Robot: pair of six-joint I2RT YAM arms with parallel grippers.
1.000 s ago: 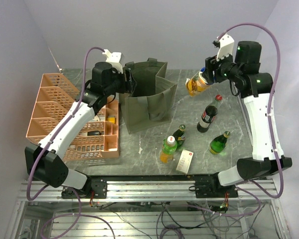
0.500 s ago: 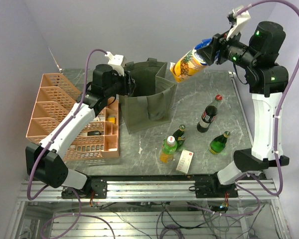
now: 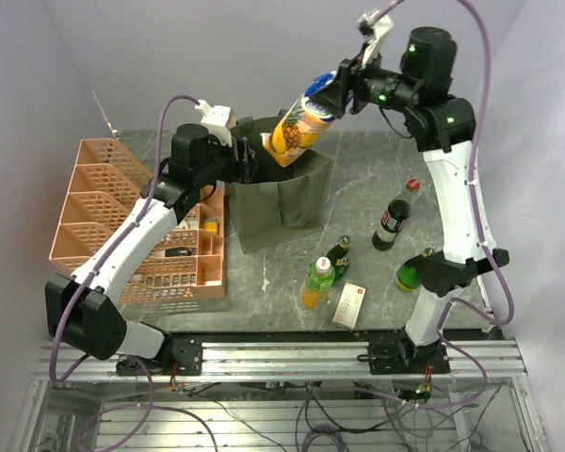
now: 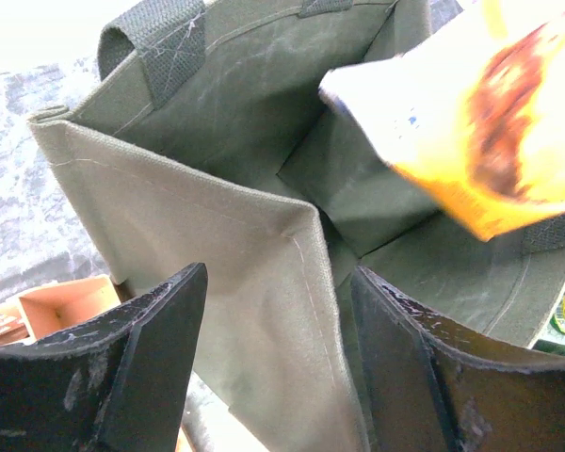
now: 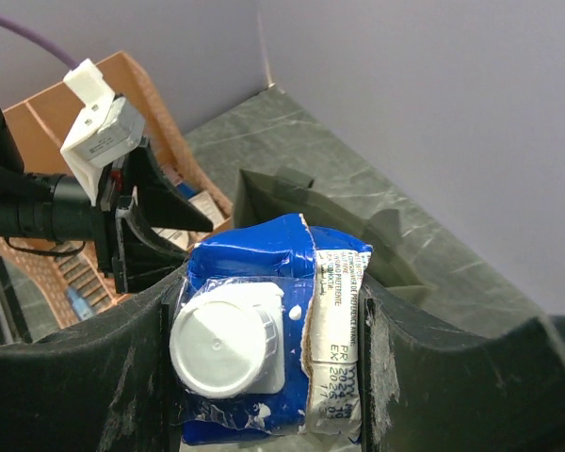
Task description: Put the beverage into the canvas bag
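r: your right gripper clamped yellow pineapple-print juice carton w/ blue top, tilted, base over mouth of boxy olive-green canvas bag | l: your left gripper stood open astride bag rim

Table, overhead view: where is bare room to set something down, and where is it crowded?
Free: table between canvas bag and cola bottle; strip in front of the bag, beside the crate. Crowded: three bottles and small box near front.

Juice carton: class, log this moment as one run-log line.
right gripper: shut on juice carton | carton: tilted over canvas bag mouth | left gripper: open, straddling its rim
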